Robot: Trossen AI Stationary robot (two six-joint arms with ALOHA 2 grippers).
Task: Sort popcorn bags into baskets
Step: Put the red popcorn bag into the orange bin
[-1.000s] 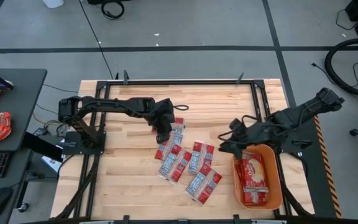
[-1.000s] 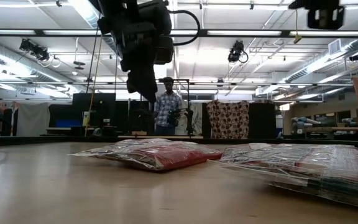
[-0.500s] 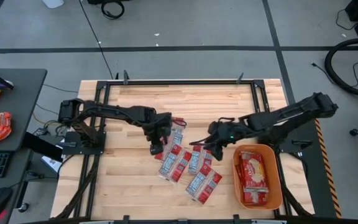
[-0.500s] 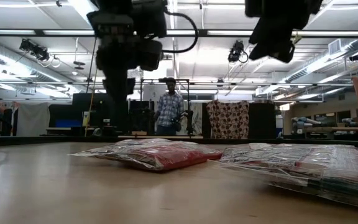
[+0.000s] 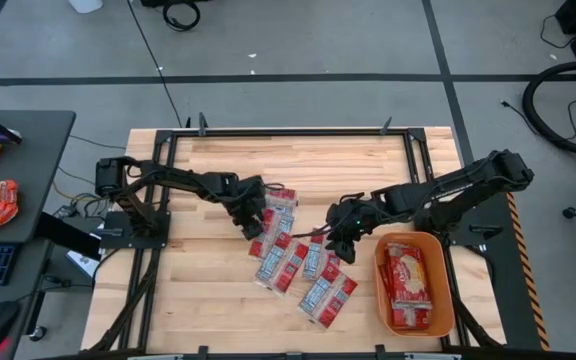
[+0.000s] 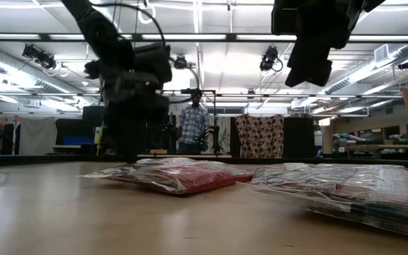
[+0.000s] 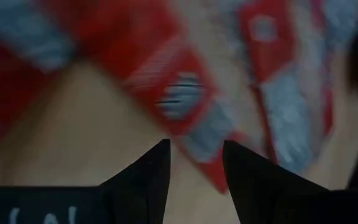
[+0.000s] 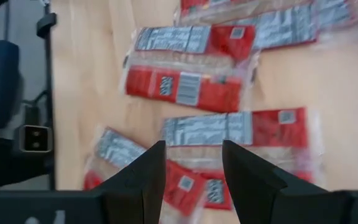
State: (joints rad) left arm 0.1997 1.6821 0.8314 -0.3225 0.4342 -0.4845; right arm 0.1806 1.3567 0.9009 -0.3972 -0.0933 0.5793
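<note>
Both grippers spread apart and empty above scattered popcorn bags (image 5: 298, 258).

The left gripper (image 5: 251, 222) hangs low at the pile's edge; the right gripper (image 5: 336, 243) hovers between pile and orange basket (image 5: 446, 290), which holds several larger bags (image 5: 408, 285). A person (image 6: 192, 126) stands beyond the table (image 5: 208, 290).

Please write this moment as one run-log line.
left gripper: open, over packets | right gripper: open, over packets | basket: holds bags

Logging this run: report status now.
Left gripper open, low at the packet pile's left edge. Right gripper open over the popcorn bags. Orange basket holds bags. Nothing in the way.
</note>
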